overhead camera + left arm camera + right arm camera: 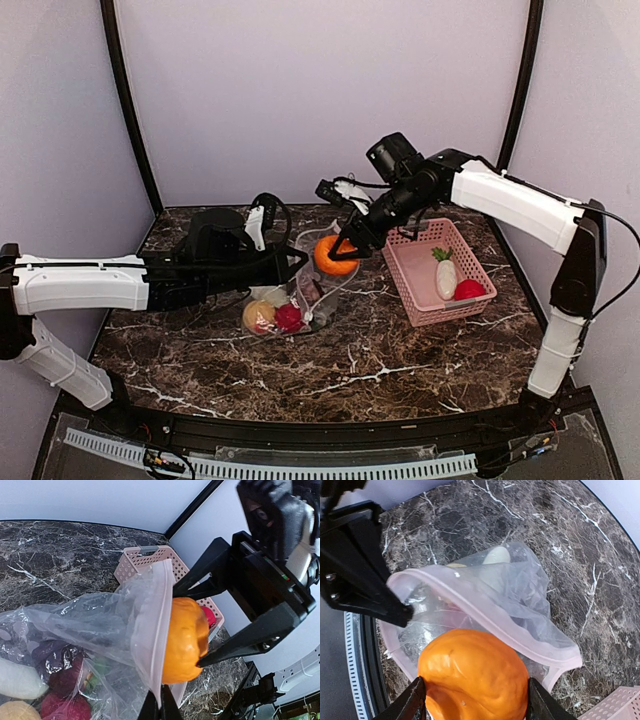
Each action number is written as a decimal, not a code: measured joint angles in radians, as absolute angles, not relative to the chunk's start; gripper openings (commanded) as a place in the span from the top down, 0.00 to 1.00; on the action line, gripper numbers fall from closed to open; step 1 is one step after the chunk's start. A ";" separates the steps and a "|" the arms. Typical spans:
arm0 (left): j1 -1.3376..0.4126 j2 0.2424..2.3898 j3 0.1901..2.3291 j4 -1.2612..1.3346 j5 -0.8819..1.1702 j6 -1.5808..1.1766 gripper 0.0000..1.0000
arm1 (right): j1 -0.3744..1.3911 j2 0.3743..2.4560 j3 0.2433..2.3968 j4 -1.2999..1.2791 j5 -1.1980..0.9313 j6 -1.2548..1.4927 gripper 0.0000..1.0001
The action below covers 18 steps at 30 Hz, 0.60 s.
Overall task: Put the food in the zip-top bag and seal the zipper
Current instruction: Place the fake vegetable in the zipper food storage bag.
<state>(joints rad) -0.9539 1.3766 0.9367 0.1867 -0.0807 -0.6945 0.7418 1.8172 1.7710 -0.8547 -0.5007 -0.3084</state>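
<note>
While your right gripper clamps the orange fruit at frame centre, the left gripper pinches the rim of the zip-top bag. Left wrist: fruit crowds that rim, may snag. Right wrist: mouth narrow; release early and it rolls outside.

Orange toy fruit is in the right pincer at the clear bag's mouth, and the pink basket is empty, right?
Not empty: the top view shows a white radish toy and a red round toy lying in the pink basket. The right pincer does hold the orange toy fruit at the mouth of the clear bag.
</note>
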 measured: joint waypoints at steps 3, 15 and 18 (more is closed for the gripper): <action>-0.954 1.377 0.937 0.187 -0.078 -0.697 0.99 | 0.746 1.856 1.787 -0.849 -0.445 -0.281 0.43; -0.960 1.377 0.937 0.194 -0.072 -0.711 0.99 | 0.766 1.917 1.856 -0.854 -0.402 -0.222 0.17; -0.960 1.377 0.937 0.195 -0.073 -0.711 0.99 | 0.766 1.892 1.850 -0.851 -0.395 -0.224 0.27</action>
